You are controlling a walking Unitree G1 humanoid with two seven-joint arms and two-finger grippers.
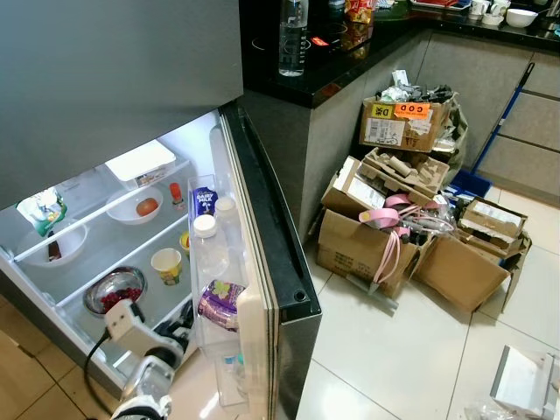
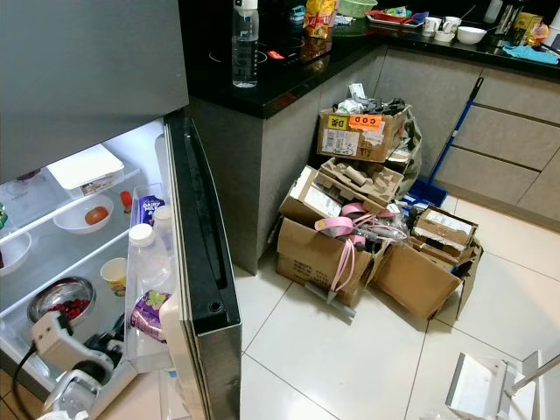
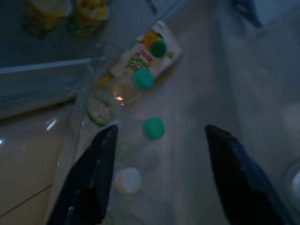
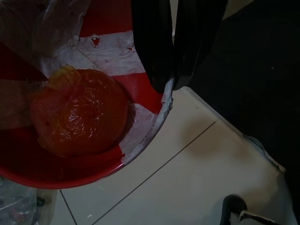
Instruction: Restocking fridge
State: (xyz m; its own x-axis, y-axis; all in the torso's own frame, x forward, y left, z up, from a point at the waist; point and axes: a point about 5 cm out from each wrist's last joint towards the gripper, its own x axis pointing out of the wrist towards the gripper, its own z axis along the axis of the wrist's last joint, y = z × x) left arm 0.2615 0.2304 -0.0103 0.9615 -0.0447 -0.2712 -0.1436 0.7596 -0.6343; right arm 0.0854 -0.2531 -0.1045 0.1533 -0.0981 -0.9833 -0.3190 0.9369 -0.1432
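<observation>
The fridge stands open, its door (image 1: 273,254) swung toward me with bottles and a purple pack in its racks (image 1: 219,302). My left gripper (image 1: 179,332) reaches low into the fridge beside the door. In the left wrist view it (image 3: 160,130) is open over bottles with green caps (image 3: 153,128) and a juice carton (image 3: 151,49). In the right wrist view my right gripper (image 4: 169,84) is shut on the rim of a red basin (image 4: 70,171), which holds an orange lump wrapped in plastic (image 4: 79,112), above white floor tiles.
Fridge shelves carry a white bowl (image 1: 136,207), a steel bowl of red fruit (image 1: 114,293) and a paper cup (image 1: 167,265). Cardboard boxes (image 1: 394,227) are piled against the black counter (image 1: 332,61), where a water bottle (image 1: 293,35) stands. Open tiled floor lies to the right.
</observation>
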